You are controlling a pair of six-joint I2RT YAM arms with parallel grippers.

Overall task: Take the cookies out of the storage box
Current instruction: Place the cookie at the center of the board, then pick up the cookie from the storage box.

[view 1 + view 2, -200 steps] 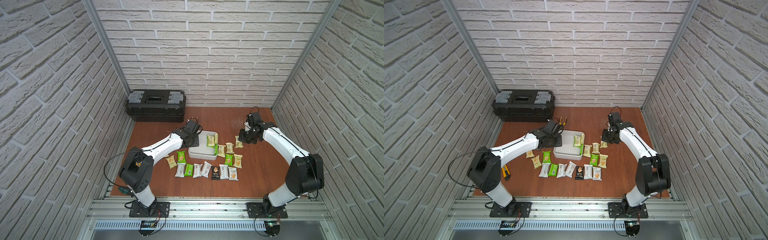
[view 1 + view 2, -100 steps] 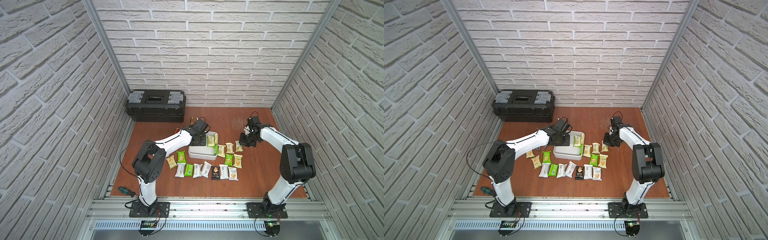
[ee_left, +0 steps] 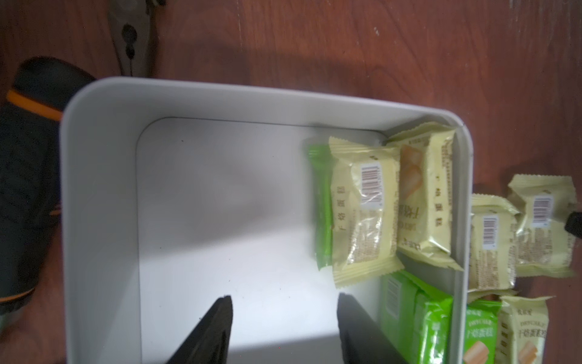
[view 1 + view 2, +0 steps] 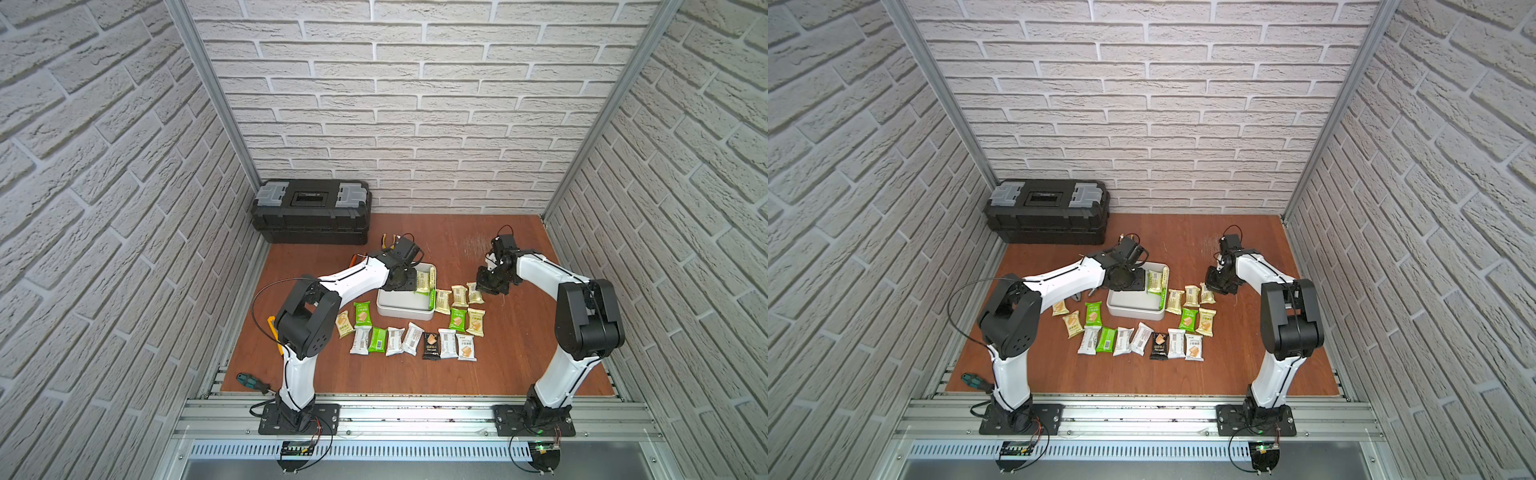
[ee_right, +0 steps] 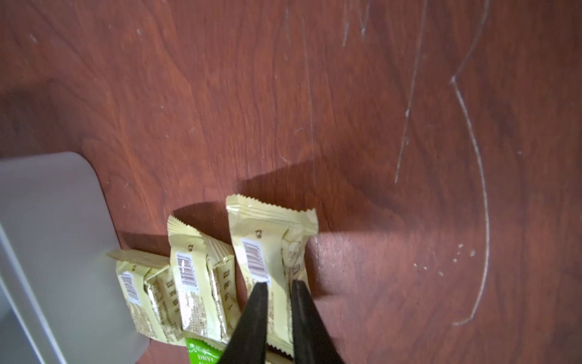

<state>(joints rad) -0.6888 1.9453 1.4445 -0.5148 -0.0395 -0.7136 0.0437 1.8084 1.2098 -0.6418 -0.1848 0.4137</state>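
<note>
The storage box is a shallow white tray in mid-table. Several cookies lie along one wall inside it, pale yellow and green. Many more cookies lie in rows on the table in front of and right of the box. My left gripper hangs open over the box's bare floor, holding nothing. My right gripper is low over the far right pale yellow packet. Its jaws are slightly apart, and the packet lies flat on the table.
A black toolbox stands at the back left. Pliers lie just behind the box, and a black and orange handle just left of it. A screwdriver lies at the front left edge. Brick walls close in three sides.
My left gripper has moved right, over the box, and opened a little wider. My right gripper has come down to the end of the packet row, and its shut jaws have parted slightly.
</note>
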